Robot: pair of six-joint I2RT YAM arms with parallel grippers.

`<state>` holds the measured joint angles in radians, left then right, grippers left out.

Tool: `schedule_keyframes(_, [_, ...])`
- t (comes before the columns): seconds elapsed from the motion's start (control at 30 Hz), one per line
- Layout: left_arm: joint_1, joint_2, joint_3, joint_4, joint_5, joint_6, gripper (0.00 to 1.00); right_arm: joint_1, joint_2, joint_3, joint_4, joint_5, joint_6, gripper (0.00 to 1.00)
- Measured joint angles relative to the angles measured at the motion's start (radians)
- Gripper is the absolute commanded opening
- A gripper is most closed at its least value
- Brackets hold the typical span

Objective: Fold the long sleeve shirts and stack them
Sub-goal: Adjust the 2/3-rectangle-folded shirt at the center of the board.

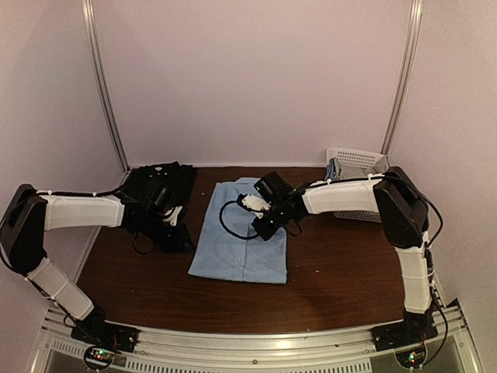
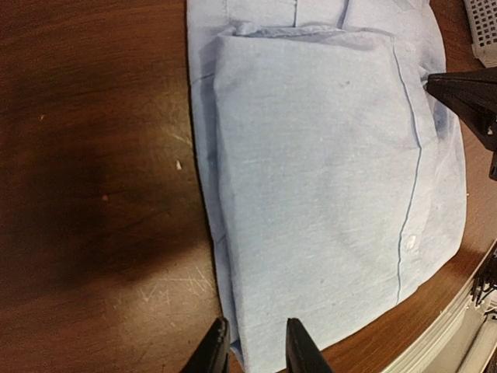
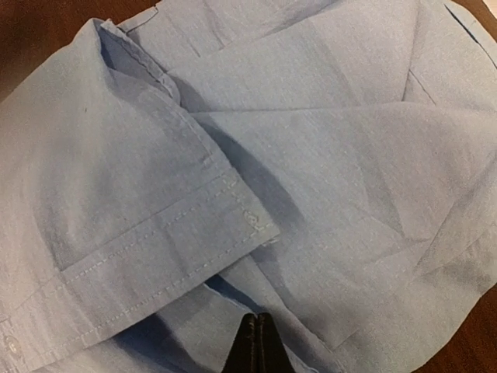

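The light blue long sleeve shirt (image 1: 241, 241) lies folded into a rectangle in the middle of the table, collar end towards the back. The black shirt (image 1: 159, 185) lies folded at the back left. My right gripper (image 1: 262, 228) is down on the blue shirt's upper middle. In the right wrist view its tips (image 3: 256, 332) are pressed together at a fold edge just below the buttoned cuff (image 3: 194, 225). My left gripper (image 1: 177, 222) hovers just off the blue shirt's left edge. Its fingers (image 2: 256, 351) stand apart, and the shirt's near corner (image 2: 311, 179) shows in the gap.
A white lattice basket (image 1: 357, 167) with some cloth in it stands at the back right, its corner also showing in the left wrist view (image 2: 485, 31). The brown table (image 1: 342, 264) ends at a metal rail along the front. Pale walls close in three sides.
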<state>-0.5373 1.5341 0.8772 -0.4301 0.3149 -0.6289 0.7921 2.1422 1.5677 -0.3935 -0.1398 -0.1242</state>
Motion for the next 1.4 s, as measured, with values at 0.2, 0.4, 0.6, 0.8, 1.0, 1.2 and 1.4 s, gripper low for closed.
schedule_keyframes(0.2, [-0.017,-0.006,-0.024,-0.001,0.003,-0.009,0.26,-0.008,0.0,0.009,0.016,0.06,0.029,0.0])
schedule_keyframes(0.4, [-0.032,-0.006,-0.039,-0.001,0.004,-0.014,0.26,-0.017,0.009,0.055,0.023,0.126,0.071,0.02])
schedule_keyframes(0.6, [-0.034,-0.006,-0.047,0.002,0.004,-0.016,0.26,-0.02,0.036,0.078,0.022,0.172,0.106,0.15])
schedule_keyframes(0.8, [-0.034,-0.021,-0.065,0.0,0.003,-0.017,0.27,-0.02,0.036,0.082,-0.001,0.194,0.172,0.39])
schedule_keyframes(1.0, [-0.034,-0.04,-0.076,0.002,0.003,-0.022,0.27,-0.006,-0.068,0.038,-0.022,0.178,0.28,0.5])
schedule_keyframes(1.2, [-0.034,-0.048,-0.089,0.001,0.003,-0.024,0.27,0.04,-0.163,-0.04,0.03,0.038,0.413,0.62])
schedule_keyframes(1.4, [-0.034,-0.053,-0.097,0.001,0.003,-0.025,0.26,0.063,-0.153,-0.16,0.136,-0.18,0.555,0.66])
